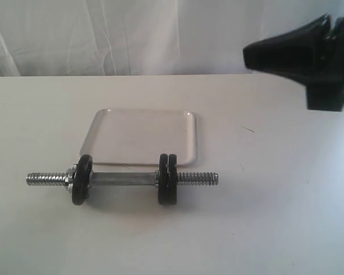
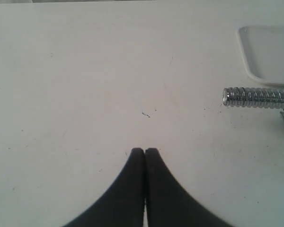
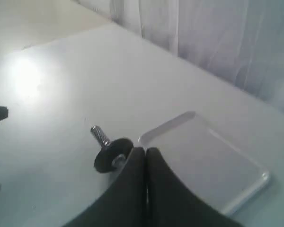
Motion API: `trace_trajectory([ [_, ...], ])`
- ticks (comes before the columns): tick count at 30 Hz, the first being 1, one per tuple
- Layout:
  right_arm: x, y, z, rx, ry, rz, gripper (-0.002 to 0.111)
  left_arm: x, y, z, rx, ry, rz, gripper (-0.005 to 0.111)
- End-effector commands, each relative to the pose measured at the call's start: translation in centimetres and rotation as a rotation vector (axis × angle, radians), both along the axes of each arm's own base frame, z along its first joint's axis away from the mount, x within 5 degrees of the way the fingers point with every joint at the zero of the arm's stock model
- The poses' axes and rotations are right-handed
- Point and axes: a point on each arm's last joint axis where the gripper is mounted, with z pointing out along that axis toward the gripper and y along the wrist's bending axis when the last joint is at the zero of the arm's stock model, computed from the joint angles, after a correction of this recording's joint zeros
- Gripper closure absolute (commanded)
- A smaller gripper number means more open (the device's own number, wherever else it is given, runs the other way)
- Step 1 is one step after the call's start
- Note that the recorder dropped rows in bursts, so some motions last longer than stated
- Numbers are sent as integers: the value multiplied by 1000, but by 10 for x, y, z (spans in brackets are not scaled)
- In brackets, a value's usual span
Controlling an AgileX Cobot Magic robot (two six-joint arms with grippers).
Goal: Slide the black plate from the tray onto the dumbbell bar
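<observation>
The black plate [image 1: 172,178] stands upright on the dumbbell bar [image 1: 123,179], touching a second like disc [image 1: 163,179] just right of the bar's smooth middle; a third disc [image 1: 81,180] stands on the bar left of the middle, and the three look alike, so which one is the task's own cannot be told for sure. The bar lies left to right on the white table [image 1: 275,217], its threaded ends sticking out past the discs. Just beyond it lies the tray [image 1: 137,134]. The right gripper [image 3: 145,150] hangs high at the far right, well apart from the bar, fingers pressed together on nothing. The left gripper [image 2: 145,151], left of the bar's left end, is likewise closed and holds nothing. A white curtain [image 1: 103,34] hangs at the far side
</observation>
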Motion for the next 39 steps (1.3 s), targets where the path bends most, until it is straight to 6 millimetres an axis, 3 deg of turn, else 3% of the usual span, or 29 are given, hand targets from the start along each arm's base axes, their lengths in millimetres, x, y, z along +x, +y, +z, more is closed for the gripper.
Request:
trace_trajectory([
  [1, -52, -6, 33, 30, -214, -26, 108, 0, 0, -1, -17, -5, 5, 107],
  [8, -134, -15, 56, 62, -486, -25, 108, 0, 0, -1, -17, -5, 5, 107],
  [15, -197, -21, 58, 84, -683, -24, 108, 0, 0, -1, -17, -5, 5, 107],
  [19, -222, -24, 54, 93, -761, -23, 108, 0, 0, -1, -17, -5, 5, 107],
  [22, -224, -25, 39, 105, -755, -26, 108, 0, 0, -1, -17, -5, 5, 107],
  [27, -218, -29, -18, 116, -652, 75, 108, 0, 0, -1, -17, -5, 5, 107],
  [32, -187, -34, -75, -30, -562, 62, 108, 0, 0, -1, -17, -5, 5, 107],
  [39, -165, -37, -94, -12, -535, -72, 108, 0, 0, -1, -17, -5, 5, 107],
])
